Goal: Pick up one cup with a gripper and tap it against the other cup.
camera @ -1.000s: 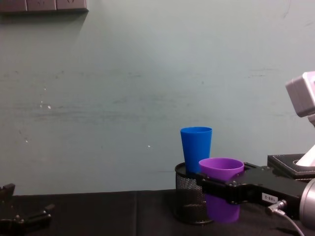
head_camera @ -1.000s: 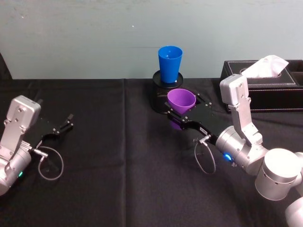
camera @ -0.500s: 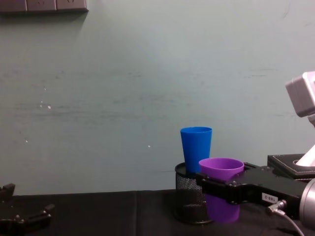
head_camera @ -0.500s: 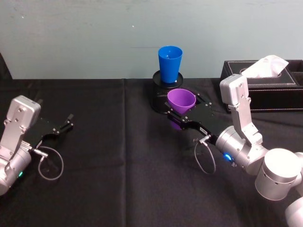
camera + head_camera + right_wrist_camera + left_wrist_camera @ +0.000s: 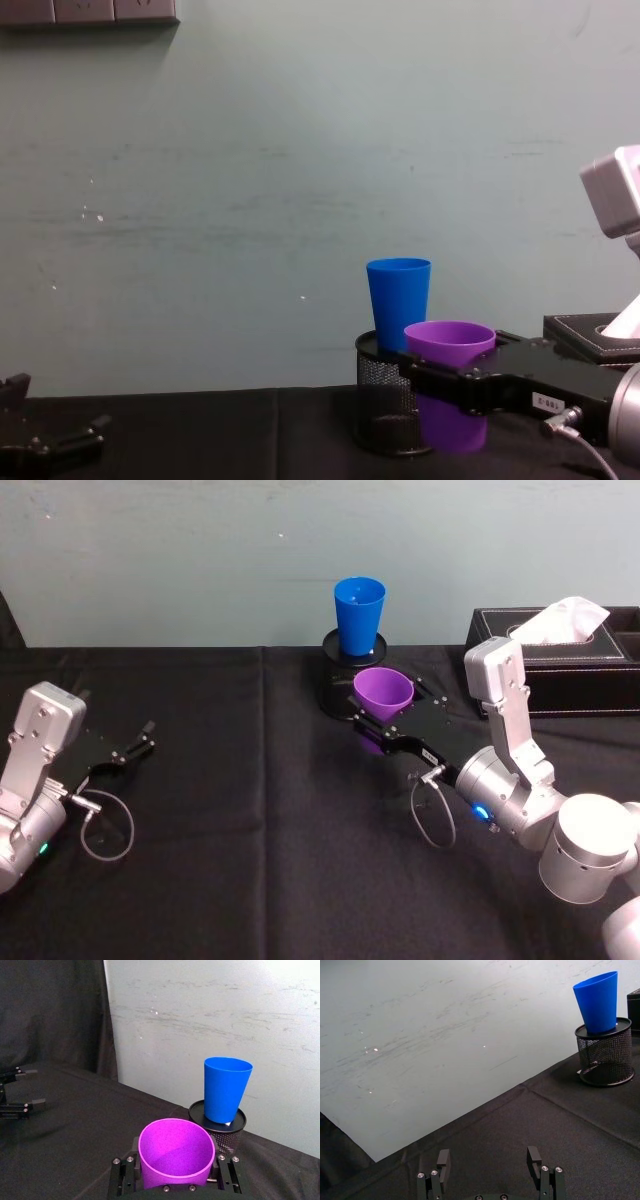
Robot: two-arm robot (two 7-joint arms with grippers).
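The purple cup (image 5: 382, 691) stands upright between the fingers of my right gripper (image 5: 384, 714), which is shut on it just below the rim. It is right in front of the blue cup (image 5: 359, 614), with a small gap between them. The blue cup sits on top of a black mesh pen holder (image 5: 336, 685). From the side, the purple cup (image 5: 450, 345) overlaps the blue cup (image 5: 398, 300); its base is close to the cloth. The right wrist view shows the purple cup (image 5: 176, 1152) near and the blue cup (image 5: 226, 1087) behind it. My left gripper (image 5: 135, 745) is parked open at the far left.
A black tissue box (image 5: 560, 665) with a white tissue sticking out stands at the back right, close to my right arm's elbow. The table is covered in black cloth (image 5: 250, 810), with open room in the middle and front. A grey-green wall rises directly behind the cups.
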